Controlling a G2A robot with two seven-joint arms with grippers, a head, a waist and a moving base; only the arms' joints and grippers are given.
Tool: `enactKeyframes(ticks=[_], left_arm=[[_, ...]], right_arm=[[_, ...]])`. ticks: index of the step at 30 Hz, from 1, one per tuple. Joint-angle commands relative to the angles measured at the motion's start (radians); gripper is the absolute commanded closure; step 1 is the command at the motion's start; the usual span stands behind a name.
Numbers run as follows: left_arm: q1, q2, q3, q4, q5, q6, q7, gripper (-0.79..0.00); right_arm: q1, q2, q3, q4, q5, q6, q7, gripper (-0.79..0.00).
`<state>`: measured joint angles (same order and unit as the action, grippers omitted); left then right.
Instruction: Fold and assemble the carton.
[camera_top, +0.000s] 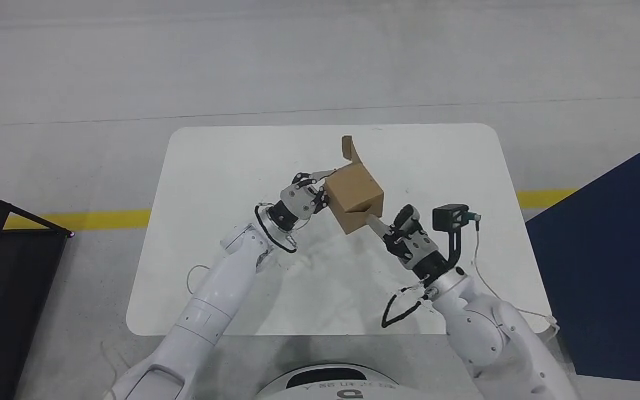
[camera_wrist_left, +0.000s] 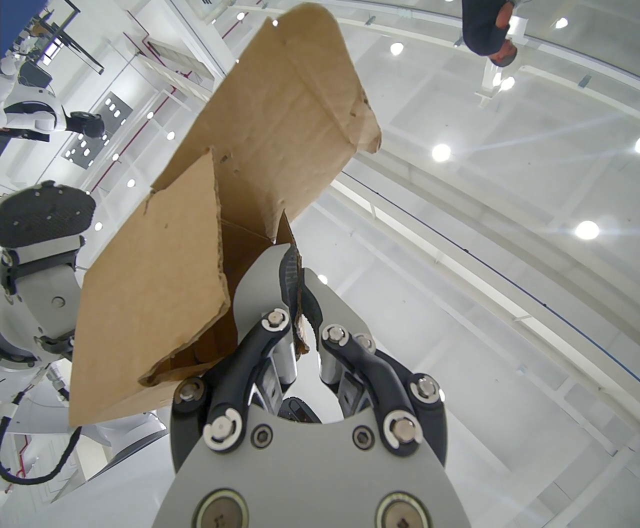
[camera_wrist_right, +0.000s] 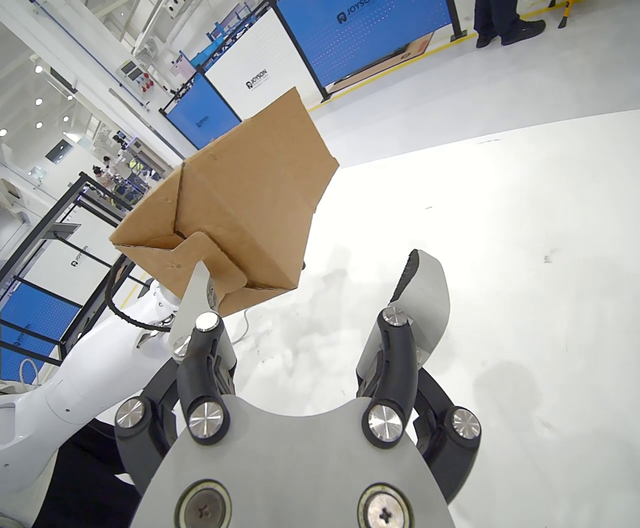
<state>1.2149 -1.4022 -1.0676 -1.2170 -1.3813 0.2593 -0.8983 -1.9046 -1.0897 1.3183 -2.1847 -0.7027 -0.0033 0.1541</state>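
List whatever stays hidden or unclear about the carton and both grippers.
1. Top view: the underside of the carton, hidden by its own upper faces.
2. Right wrist view: one fingertip of the right gripper, behind a carton flap.
3. Left wrist view: the carton edge clamped in the left gripper, covered by its fingers.

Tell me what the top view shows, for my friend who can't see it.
A brown carton, one flap sticking up, is held over a white table between two white robot arms. The left arm has its jaws shut on one side of it; the right arm has open jaws at the opposite side.
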Motion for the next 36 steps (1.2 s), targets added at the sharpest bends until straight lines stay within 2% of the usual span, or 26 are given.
enactKeyframes(ticks=[1, 19, 36], left_arm=[[0.000, -0.001, 0.000, 0.000, 0.000, 0.001, -0.002, 0.000], [-0.001, -0.004, -0.012, 0.008, 0.004, 0.007, -0.019, 0.000], [-0.018, -0.010, -0.009, 0.029, 0.007, 0.020, -0.038, 0.000]], right_arm=[[0.009, -0.002, -0.007, 0.002, -0.002, 0.006, 0.003, -0.662], [0.051, -0.019, -0.009, 0.011, 0.048, 0.100, -0.008, -0.656], [0.103, -0.028, -0.055, 0.010, 0.001, 0.121, 0.079, -0.686]])
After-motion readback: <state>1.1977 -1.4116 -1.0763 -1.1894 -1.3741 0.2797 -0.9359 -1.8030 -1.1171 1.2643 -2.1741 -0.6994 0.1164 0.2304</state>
